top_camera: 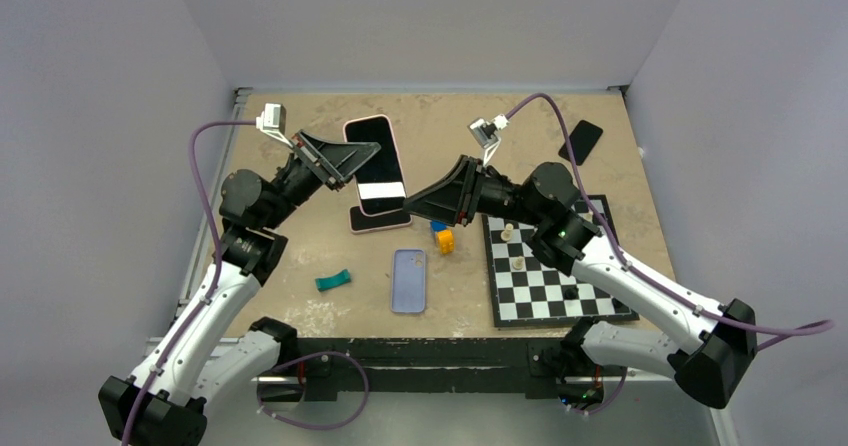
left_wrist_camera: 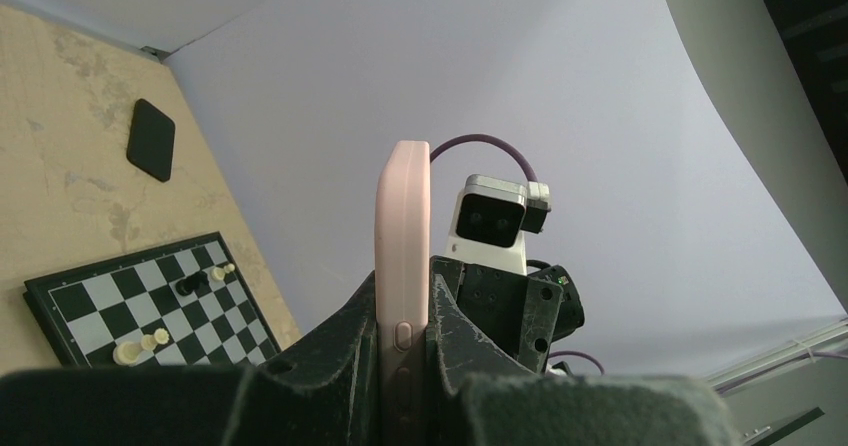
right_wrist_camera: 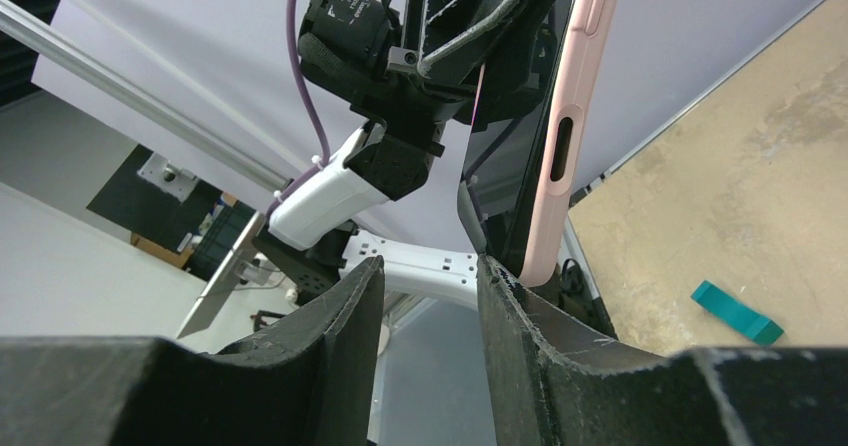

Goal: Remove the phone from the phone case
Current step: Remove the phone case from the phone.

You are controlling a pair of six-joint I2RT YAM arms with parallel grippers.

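Soft, even light is spread throughout; faint shadows are cast on the table (top_camera: 300, 256); a white glare band is seen across the phone (top_camera: 378, 166); nearby fingers (left_wrist_camera: 320, 371) are rendered slightly blurred.

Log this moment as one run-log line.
left tool: shut on phone, lifted off table | right tool: open at phone's bottom end | phone: inside pink case | removal: not done

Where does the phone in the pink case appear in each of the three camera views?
Top external: the phone is at upper centre, screen towards the camera.
Left wrist: the phone is at centre, an upright pink strip seen edge-on.
Right wrist: the phone is right of centre at the top, slanting.
Shared landmark: the tan table, on the left in the left wrist view and on the right in the right wrist view.
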